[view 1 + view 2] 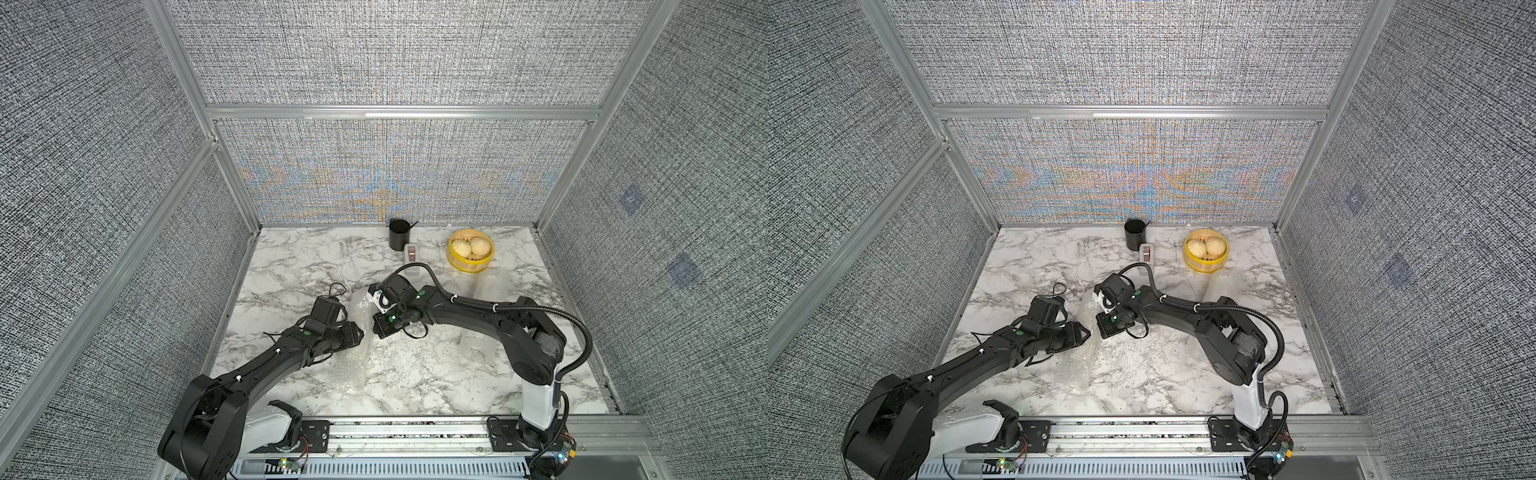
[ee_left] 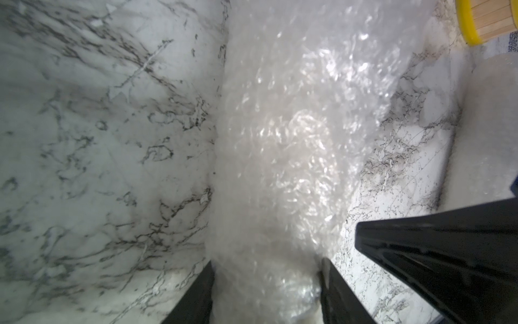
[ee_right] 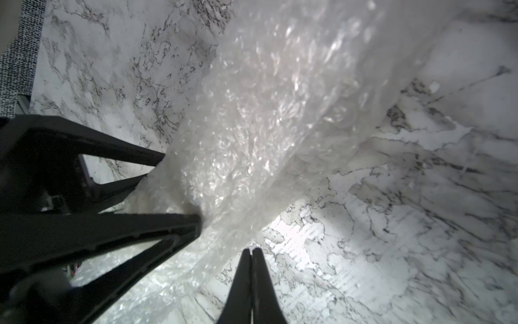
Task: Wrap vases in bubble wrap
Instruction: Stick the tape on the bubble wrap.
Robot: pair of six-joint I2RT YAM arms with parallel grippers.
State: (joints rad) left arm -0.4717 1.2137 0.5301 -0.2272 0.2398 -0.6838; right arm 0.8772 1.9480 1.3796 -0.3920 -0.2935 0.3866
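Observation:
A roll of clear bubble wrap (image 1: 358,305) stands out from the marble table's middle; only a whitish shape shows through it, so the vase inside is hidden. My left gripper (image 2: 266,280) is shut on this roll, one finger (image 2: 196,294) on each side, pressing the wrap. From the right wrist view, the same fingers (image 3: 173,218) clamp the roll (image 3: 266,126). My right gripper (image 3: 251,250) is shut, its tips together at the wrap's loose edge; whether film is pinched between them cannot be seen. More bubble wrap (image 1: 359,370) trails flat toward the table's front.
A black cup (image 1: 399,235) and a small white device (image 1: 411,253) stand at the back. A yellow steamer basket (image 1: 471,266) with buns is at the back right. A pale translucent bundle (image 1: 484,286) lies behind my right arm. Fabric walls enclose the table.

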